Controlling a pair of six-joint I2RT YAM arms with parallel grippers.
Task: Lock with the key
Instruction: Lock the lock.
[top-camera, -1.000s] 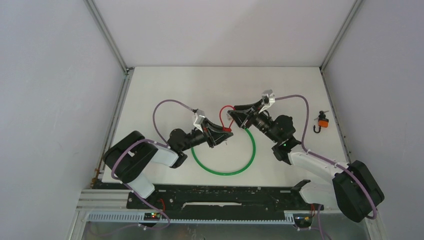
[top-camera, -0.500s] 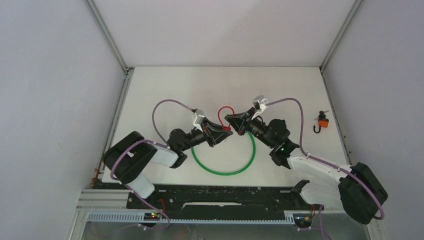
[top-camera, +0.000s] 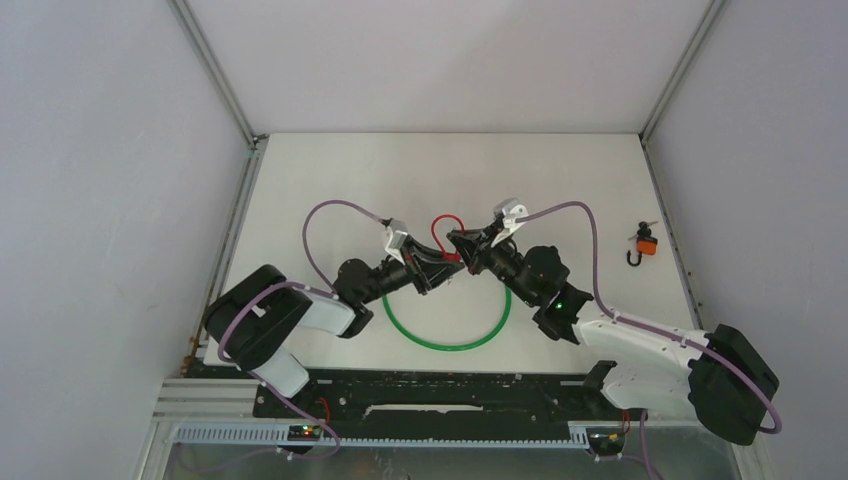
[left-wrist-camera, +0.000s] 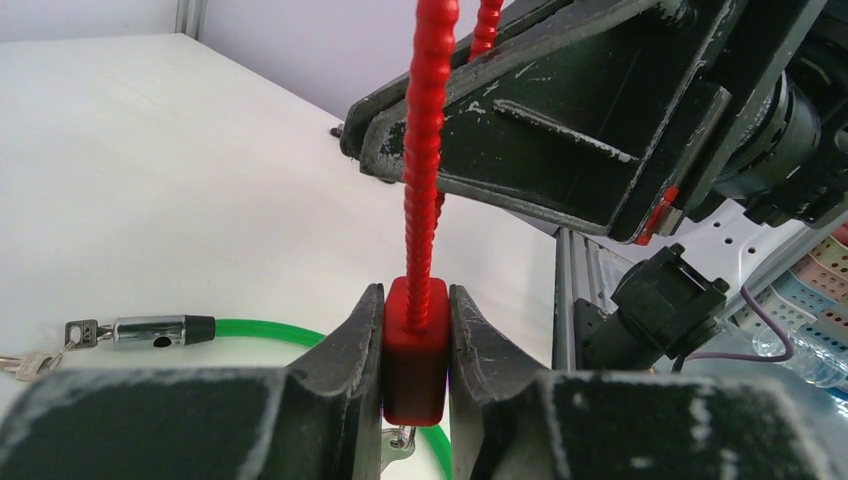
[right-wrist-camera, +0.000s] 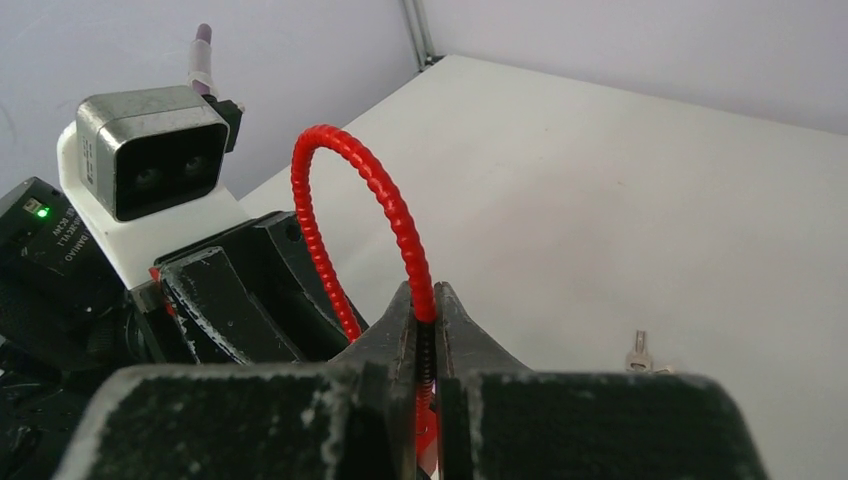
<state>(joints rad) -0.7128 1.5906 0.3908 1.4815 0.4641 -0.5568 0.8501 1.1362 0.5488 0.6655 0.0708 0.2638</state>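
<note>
Meeting above the middle of the white counter (top-camera: 560, 180), the two arms are reaching toward each other, well apart from the far edge and from the left and right edges. A wide band of counter surface is showing between the arms and the far edge, and it is spreading out toward both far corners. Near the right edge a small orange object (top-camera: 646, 243) is lying alone. A green cable ring (top-camera: 470, 343) is lying flat between the arms and the near edge. Its metal end (left-wrist-camera: 150, 330) is resting on the counter with a key (left-wrist-camera: 30, 362) attached.

The red cable lock (top-camera: 446, 222) is being held between both grippers, over the counter's middle. The left gripper (left-wrist-camera: 415, 300) is squeezing the block-shaped lock body (left-wrist-camera: 415, 350) between its jaws, upright. From this body a ribbed red cable (right-wrist-camera: 350, 170) is rising and bending in an arch. The right gripper (right-wrist-camera: 425, 305) is pinching this cable with its jaws closed tightly on it, just beside the left gripper.
</note>
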